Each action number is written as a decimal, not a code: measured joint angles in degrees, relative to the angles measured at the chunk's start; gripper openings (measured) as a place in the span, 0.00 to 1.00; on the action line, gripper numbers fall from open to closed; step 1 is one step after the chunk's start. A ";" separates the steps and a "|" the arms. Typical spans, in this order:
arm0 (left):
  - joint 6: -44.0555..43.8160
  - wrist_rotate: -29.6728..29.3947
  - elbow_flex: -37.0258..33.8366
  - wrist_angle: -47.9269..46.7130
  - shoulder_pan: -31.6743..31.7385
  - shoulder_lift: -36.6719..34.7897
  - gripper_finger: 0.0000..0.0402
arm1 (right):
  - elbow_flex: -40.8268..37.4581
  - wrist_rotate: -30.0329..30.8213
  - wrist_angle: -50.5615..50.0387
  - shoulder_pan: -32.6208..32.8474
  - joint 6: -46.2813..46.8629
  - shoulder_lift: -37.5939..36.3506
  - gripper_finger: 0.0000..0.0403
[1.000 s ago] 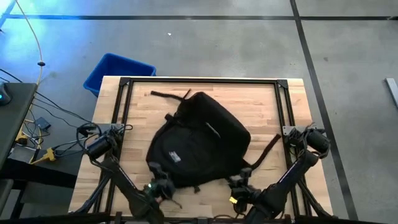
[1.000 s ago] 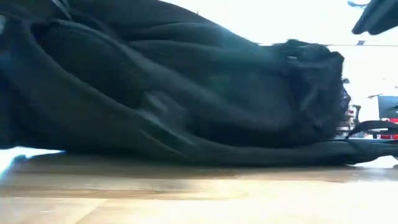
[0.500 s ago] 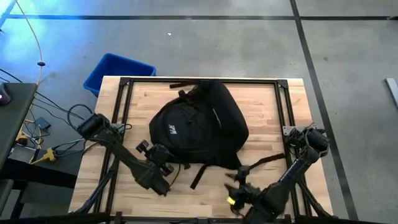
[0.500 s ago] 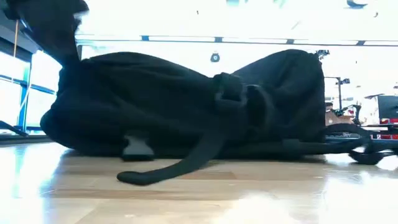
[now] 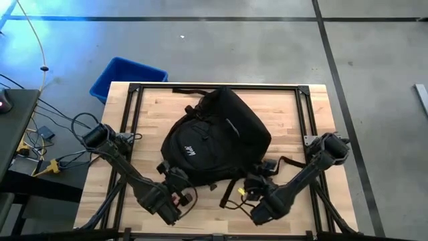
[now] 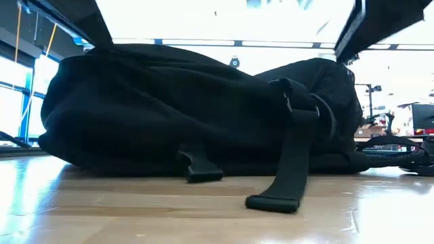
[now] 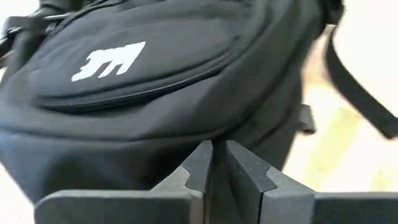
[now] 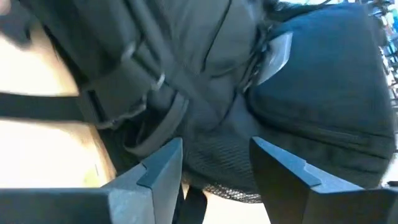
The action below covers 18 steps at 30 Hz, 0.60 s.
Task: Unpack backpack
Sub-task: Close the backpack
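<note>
Both arms have swung in since half a second ago, left end effector (image 7: 214, 163) nearly together, right end effector (image 8: 214, 162) apart, at the near edge of the backpack (image 5: 215, 144) mid-table (image 5: 307, 120), still zipped; next, find its zipper.

Black fabric backpack (image 5: 214, 137) lying flat mid-table, small white logo facing up, zippers closed, loose straps trailing off toward the near edge

backpack (image 5: 217, 137) mid-table, both hands near
</note>
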 joint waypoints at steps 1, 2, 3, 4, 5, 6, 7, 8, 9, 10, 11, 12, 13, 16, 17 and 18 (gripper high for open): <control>1.64 0.36 0.01 0.63 0.30 0.17 0.04 | -1.21 -0.64 0.45 -0.39 -0.30 0.06 0.41; 2.66 0.78 0.02 0.69 0.54 0.26 0.03 | -2.50 -0.99 0.15 -0.75 0.41 0.07 0.40; 3.00 1.34 0.00 0.47 0.72 0.36 0.02 | -3.62 -1.02 -1.08 -1.05 2.05 0.07 0.40; 3.14 2.02 -0.05 -0.48 0.75 0.40 0.01 | -4.66 -1.03 -2.92 -1.28 4.38 0.07 0.39; 2.63 2.43 -0.28 -1.70 0.78 0.40 0.01 | -5.72 -1.05 -4.90 -1.44 6.90 0.07 0.39; 1.01 2.41 -0.73 -4.44 0.75 0.36 0.00 | -6.88 -1.18 -6.43 -1.51 9.13 0.06 0.38; -1.94 2.34 -1.47 -8.81 0.71 0.36 0.00 | -8.04 -1.37 -7.48 -1.58 10.82 0.04 0.38; -5.96 2.19 -2.56 -13.08 0.67 0.36 0.00 | -9.19 -1.75 -7.72 -1.60 11.83 0.04 0.37; -10.54 2.54 -3.87 -16.93 0.65 0.36 0.00 | -10.25 -2.26 -7.57 -1.55 12.02 0.04 0.37; -15.11 3.79 -5.44 -21.19 0.65 0.36 0.00 | -11.19 -2.88 -7.29 -1.51 12.03 0.04 0.37; -19.95 5.69 -7.23 -24.71 0.76 0.36 0.00 | -12.01 -3.50 -6.79 -1.51 12.01 0.04 0.37; -23.11 8.11 -9.19 -25.32 0.78 0.29 0.00 | -12.73 -3.88 -5.72 -1.49 11.99 0.04 0.37; -23.77 9.10 -11.24 -24.39 0.73 -0.29 0.00 | -13.41 -4.03 -4.39 -1.41 11.97 0.04 0.37; -24.88 9.67 -11.55 -21.89 0.10 -1.04 0.00 | -14.09 -3.27 -2.73 -1.24 10.75 0.07 0.37; -24.82 9.68 -10.37 -22.13 -0.45 -1.02 0.00 | -14.09 -2.90 -2.34 -1.23 10.20 0.05 0.37; -24.72 9.64 -8.96 -22.41 -0.89 -0.98 0.00 | -14.08 -2.62 -1.61 -1.23 9.82 0.04 0.37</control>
